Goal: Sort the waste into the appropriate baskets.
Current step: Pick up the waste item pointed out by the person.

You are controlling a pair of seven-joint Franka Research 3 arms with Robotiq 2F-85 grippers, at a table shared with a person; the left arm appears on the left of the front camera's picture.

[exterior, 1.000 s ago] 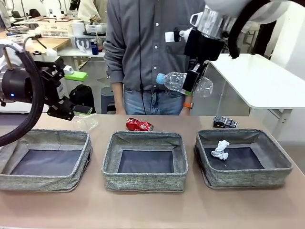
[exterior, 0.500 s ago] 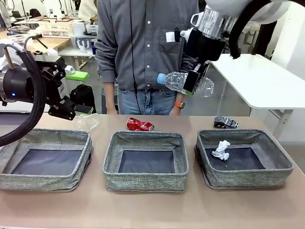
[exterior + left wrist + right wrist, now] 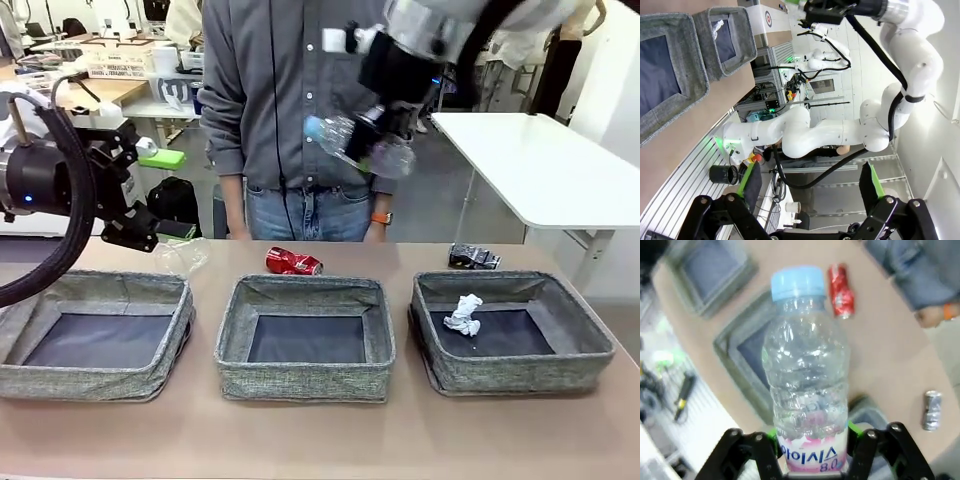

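Note:
High above the table, over the middle basket (image 3: 305, 380), my right gripper (image 3: 383, 140) is shut on a clear blue-capped bottle (image 3: 350, 142) with a pinkish label (image 3: 810, 365). My left gripper (image 3: 152, 195) hangs open and empty above the left basket (image 3: 90, 380), its pads (image 3: 747, 181) spread wide. A crumpled paper wad (image 3: 463, 314) lies in the right basket (image 3: 520, 372). Behind the baskets lie a crushed red can (image 3: 292, 262), a crushed dark can (image 3: 472, 257) and a clear plastic cup. Below the held bottle lie the red can (image 3: 841, 291) and dark can (image 3: 931, 410).
A person in a grey shirt (image 3: 280, 90) stands at the far edge of the table, hands down behind it. A white table (image 3: 540, 165) stands to the back right. Bare tabletop (image 3: 320, 440) runs in front of the baskets.
My right arm has carried the bottle up and to the left, from over the right basket towards the middle one. The person shifted slightly left. My left arm is still.

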